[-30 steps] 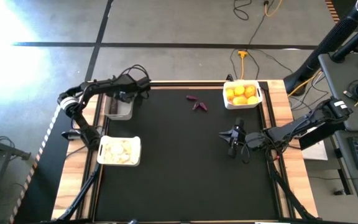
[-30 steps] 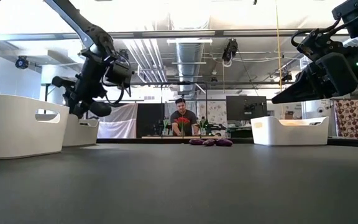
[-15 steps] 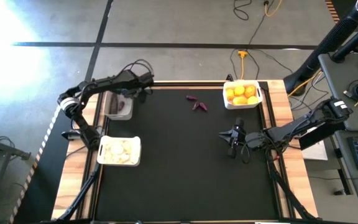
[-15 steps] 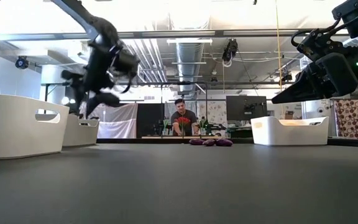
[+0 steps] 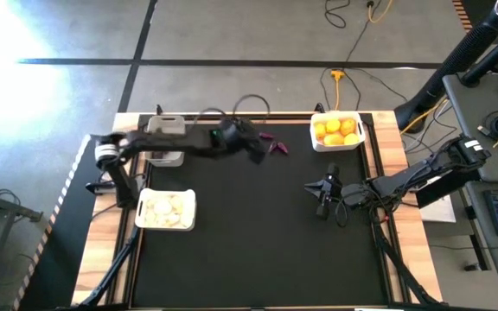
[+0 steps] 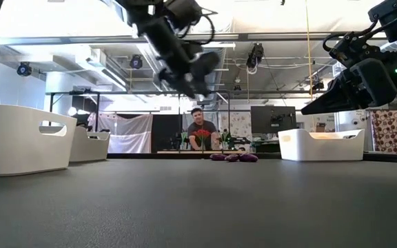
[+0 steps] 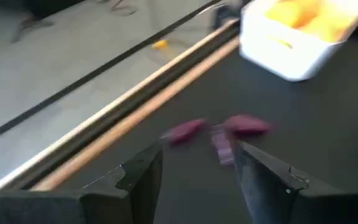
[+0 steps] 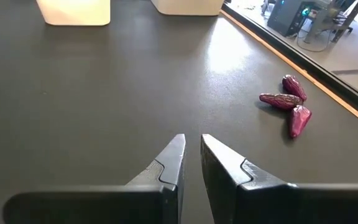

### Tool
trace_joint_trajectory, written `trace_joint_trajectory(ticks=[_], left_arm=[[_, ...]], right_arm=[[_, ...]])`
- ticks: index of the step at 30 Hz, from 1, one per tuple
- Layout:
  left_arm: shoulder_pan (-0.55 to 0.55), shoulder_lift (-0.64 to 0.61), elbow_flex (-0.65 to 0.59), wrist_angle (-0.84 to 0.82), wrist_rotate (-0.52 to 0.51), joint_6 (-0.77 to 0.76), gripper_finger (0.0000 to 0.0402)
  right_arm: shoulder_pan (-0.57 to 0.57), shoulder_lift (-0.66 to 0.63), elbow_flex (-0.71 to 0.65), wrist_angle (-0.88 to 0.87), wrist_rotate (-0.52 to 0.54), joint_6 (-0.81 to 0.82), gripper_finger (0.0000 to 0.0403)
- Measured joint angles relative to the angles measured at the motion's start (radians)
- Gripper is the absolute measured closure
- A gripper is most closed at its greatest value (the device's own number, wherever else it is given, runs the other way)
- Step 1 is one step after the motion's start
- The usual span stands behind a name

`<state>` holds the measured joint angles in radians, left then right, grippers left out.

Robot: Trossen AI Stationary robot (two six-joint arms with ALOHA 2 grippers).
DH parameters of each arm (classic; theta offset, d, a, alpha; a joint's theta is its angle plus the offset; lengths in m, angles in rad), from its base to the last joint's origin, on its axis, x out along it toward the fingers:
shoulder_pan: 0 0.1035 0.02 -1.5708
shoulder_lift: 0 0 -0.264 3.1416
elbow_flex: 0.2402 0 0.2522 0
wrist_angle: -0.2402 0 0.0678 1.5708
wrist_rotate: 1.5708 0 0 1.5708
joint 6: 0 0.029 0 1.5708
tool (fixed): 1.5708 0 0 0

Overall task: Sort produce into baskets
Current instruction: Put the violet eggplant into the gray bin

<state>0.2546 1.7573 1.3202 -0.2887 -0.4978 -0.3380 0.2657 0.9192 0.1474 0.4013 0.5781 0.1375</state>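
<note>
A: Left side? Near-left white basket [image 5: 164,210] full of whitish bulbs [image 5: 162,206]; greyish basket [image 5: 164,142] just beyond, at far-left table [image 5: 232,250] edge.

B: Left gripper [image 5: 258,149] reaching across far side, raised off table, fingers [image 7: 143,177] apart, empty, just left of three purple eggplant pieces [image 7: 216,132].

A: Eggplants loose on table, far centre, close together.

B: Far right: white basket [image 5: 337,132] with yellow and orange citrus [image 5: 335,130].

A: Right gripper [image 5: 322,192] parked mid-right, off table, fingers [image 8: 169,163] nearly together, holding nothing.
</note>
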Motion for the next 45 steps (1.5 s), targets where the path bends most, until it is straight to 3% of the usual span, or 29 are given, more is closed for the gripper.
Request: trace_joint_trajectory(ticks=[6, 10, 15, 19, 27, 32, 38, 45], left_arm=[[-0.036, 0.158, -0.021, 0.234, 0.048, -0.031, 0.0221], [-0.015, 0.291, 0.054, 0.233, 0.046, -0.065, 0.0221], [0.001, 0.453, 0.264, 0.039, 0.076, -0.067, 0.022], [0.006, 0.573, 0.477, -0.193, 0.042, -0.072, 0.0207], [0.013, 0.733, 0.84, -0.531, 0.017, -0.127, 0.0163], [0.015, 0.831, 1.034, -0.697, 0.018, -0.093, 0.0159], [0.015, 0.805, 0.99, -0.622, 0.097, -0.06, 0.0167], [0.018, 0.802, 1.003, -0.66, 0.071, -0.121, 0.0169]], right_arm=[[0.0, 0.0, 0.0, 0.0, 0.0, 0.0, 0.036], [0.0, 0.0, 0.0, 0.0, 0.0, 0.0, 0.036], [0.0, 0.0, 0.0, 0.0, 0.0, -0.004, 0.036], [0.0, 0.0, 0.0, 0.0, 0.0, -0.005, 0.036], [0.0, 0.0, -0.003, -0.002, 0.0, -0.005, 0.036], [0.0, 0.0, -0.004, -0.002, 0.0, -0.006, 0.036], [0.0, 0.0, -0.005, 0.0, 0.0, -0.007, 0.036], [0.0, 0.0, -0.005, -0.001, 0.0, -0.007, 0.036]])
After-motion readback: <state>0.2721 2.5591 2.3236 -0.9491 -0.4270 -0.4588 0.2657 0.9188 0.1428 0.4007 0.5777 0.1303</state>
